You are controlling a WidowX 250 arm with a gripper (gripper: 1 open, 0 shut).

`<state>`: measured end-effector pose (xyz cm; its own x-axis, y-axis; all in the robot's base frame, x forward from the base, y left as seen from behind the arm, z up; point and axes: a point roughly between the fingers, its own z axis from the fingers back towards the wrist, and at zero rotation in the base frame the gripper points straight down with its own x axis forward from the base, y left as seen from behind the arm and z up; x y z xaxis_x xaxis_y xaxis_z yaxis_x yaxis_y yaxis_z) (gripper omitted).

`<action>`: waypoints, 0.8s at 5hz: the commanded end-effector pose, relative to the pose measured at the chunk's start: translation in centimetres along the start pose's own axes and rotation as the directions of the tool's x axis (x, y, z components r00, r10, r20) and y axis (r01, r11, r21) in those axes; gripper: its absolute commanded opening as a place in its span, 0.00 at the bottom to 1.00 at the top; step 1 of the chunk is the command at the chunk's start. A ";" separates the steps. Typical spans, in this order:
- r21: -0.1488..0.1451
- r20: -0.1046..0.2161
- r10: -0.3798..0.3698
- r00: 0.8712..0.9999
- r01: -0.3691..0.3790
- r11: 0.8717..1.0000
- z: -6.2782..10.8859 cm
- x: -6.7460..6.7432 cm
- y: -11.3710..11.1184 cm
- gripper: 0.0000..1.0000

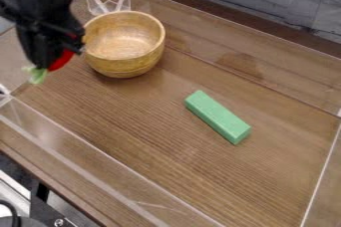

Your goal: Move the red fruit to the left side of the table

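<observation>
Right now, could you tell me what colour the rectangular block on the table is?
Green; the block shows clearly in the camera view.

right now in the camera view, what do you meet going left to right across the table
red fruit held in the gripper at the far left → wooden bowl → green block

Red fruit [60, 62], green block [217, 116], pale wooden bowl [124, 43], brown wood-grain table [160, 161].
</observation>
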<state>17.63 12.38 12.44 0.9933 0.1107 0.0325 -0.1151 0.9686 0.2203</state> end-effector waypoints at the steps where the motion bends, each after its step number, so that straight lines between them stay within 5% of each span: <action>1: 0.001 0.019 -0.073 0.997 0.073 0.997 -2.2 0.5 1.5 0.00; 2: -0.019 0.028 -0.157 0.987 0.158 0.987 -3.9 0.9 2.3 0.00; 4: -0.056 0.056 -0.302 0.952 0.305 0.951 -4.9 1.6 4.0 0.00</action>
<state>18.06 16.82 7.58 0.9794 -0.2018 -0.0088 0.2012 0.9709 0.1298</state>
